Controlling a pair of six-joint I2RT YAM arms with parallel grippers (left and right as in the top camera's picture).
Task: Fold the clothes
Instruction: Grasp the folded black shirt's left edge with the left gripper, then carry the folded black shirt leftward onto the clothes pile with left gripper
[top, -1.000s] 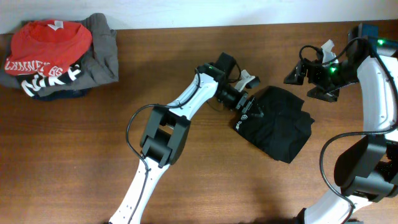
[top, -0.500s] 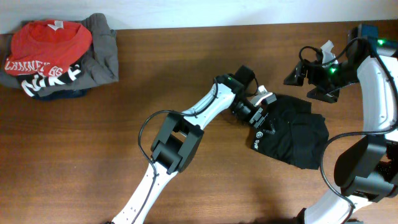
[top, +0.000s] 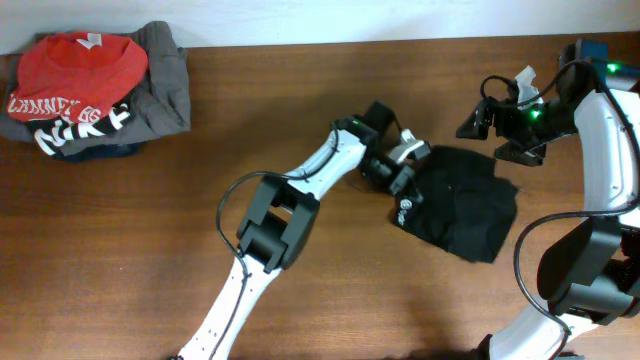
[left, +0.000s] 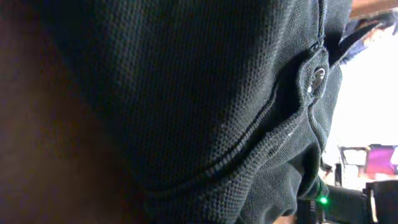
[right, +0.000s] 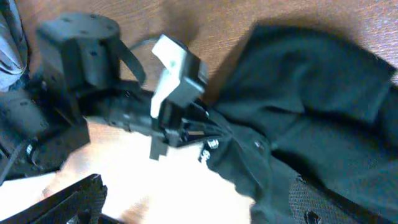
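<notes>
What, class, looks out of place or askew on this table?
The black garment lies crumpled and skewed rather than flat, its edge bunched at the left gripper. The pile in the far left corner is a loose heap too.

This looks like a robotics lab bench. A left arm (top: 312, 170) and a right arm (top: 612, 130), white and black with looping cables (top: 222, 200), stand at a wooden table (top: 120, 250) against a plain white wall (top: 300, 20). On the table lie a clothes pile (top: 90, 90) and a black garment (top: 465, 210).

The left pincer (top: 408, 177) grips the black garment (top: 465, 208) at the edge beside its white logo (top: 403, 208).
</notes>
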